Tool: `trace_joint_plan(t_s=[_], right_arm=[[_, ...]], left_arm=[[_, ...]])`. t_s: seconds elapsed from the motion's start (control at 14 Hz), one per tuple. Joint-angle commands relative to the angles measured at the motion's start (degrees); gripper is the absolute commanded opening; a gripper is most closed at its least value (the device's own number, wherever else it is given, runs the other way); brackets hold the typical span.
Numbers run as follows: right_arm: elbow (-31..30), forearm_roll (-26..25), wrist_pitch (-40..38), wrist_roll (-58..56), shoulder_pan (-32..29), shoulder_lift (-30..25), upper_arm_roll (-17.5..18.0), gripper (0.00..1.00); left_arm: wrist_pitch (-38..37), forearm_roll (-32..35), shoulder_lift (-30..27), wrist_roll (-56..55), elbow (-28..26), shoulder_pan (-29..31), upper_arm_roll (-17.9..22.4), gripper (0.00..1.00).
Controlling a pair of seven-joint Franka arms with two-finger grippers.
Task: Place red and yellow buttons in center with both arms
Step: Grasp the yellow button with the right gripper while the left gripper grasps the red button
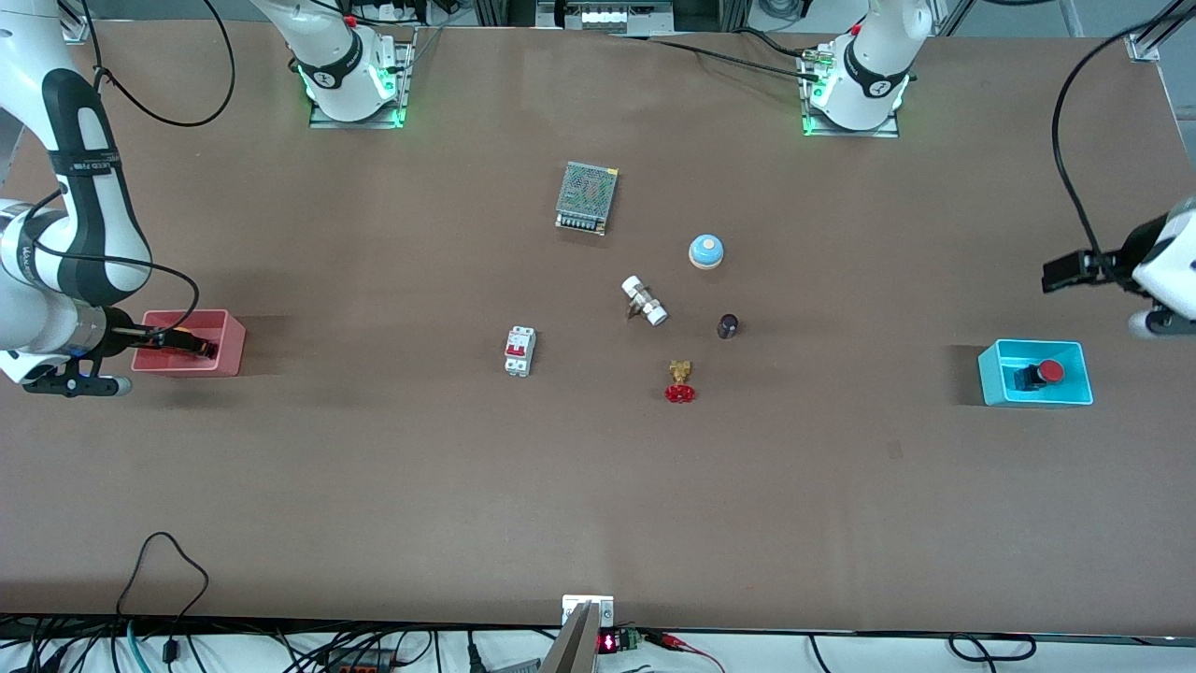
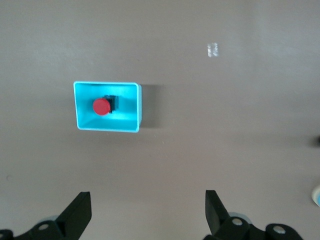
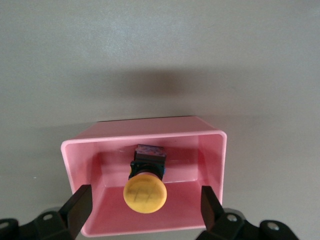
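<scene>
The yellow button [image 3: 145,192] is lying in the pink bin [image 3: 218,160] at the right arm's end of the table, black body under its round cap. The red button [image 1: 1050,371] is lying in the blue bin [image 1: 990,369] at the left arm's end. Neither is yet reaching the centre [image 1: 598,439], so the whole of the carrying and placing is, by the look of it, still to do.

The right gripper [image 3: 145,207] is sitting low over the pink bin, its fingers [image 3: 80,202] standing wide to either side of the yellow cap and not touching it. It seems to be in the reaching step, with the close and lift ahead. In the front view its tips are showing over the bin, though how high is hard to tell from there.

The left gripper [image 2: 147,212] is hanging high above the bare table beside the blue bin, claw spread wide and holding nothing; the arm is waiting, or only starting its approach.

Around the centre a scatter of parts is lying: a mesh-topped power supply [image 1: 587,197] nearest the bases, a blue bell [image 1: 706,250], a white fitting [image 1: 645,300], a small dark cylinder [image 1: 728,325], a breaker [image 1: 519,350] and a brass valve [image 1: 680,381] with a red wheel, nearest the front camera. Open tabletop is lying nearer the camera than these.
</scene>
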Motion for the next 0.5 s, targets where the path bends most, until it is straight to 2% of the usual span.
trace_joint_plan(t_s=[0.0,0.21,0.43], right_arm=[[-0.8,-1.0,2.0,-0.5,0.0,0.6,0.2,0.94],[-0.8,-1.0,2.1,-0.7,-0.1,1.4,0.2,0.92],[-0.9,-1.0,1.5,-0.9,-0.1,1.5,0.2,0.89]], left_arm=[[10.6,1.7,0.5,4.5,-6.6,3.7,-0.1,1.0],[23.8,2.1,3.9,9.7,-12.6,7.9,-0.2,1.0],[32.9,2.0,9.4,13.8,-13.6,11.6,-0.7,1.0]])
